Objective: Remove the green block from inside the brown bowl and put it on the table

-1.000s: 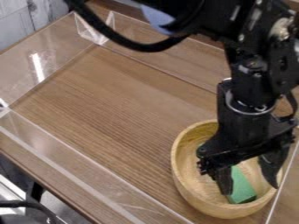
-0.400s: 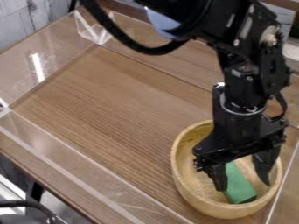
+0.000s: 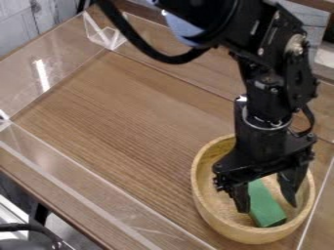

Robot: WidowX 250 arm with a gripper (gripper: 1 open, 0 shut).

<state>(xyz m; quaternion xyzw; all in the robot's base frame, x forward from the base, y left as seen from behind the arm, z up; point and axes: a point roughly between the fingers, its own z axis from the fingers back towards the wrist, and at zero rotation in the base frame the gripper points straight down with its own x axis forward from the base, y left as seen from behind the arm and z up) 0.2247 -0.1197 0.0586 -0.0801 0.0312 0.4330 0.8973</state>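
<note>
Green block: the plain bright green rectangular bar lies inside the bowl, toward its 4 o'clock side, partly hidden by the fingers.
Block axis: long axis runs roughly from 11 o'clock to 5 o'clock, lower end near the inner wall.
Brown bowl: the round, shallow, light tan wooden bowl sits at the table's 4 o'clock corner.
Table: the brown wood-grain tabletop with low clear acrylic walls.
Gripper: the black gripper points straight down into the bowl, fingers spread wide, one on each side of the block; contact cannot be told.
</note>
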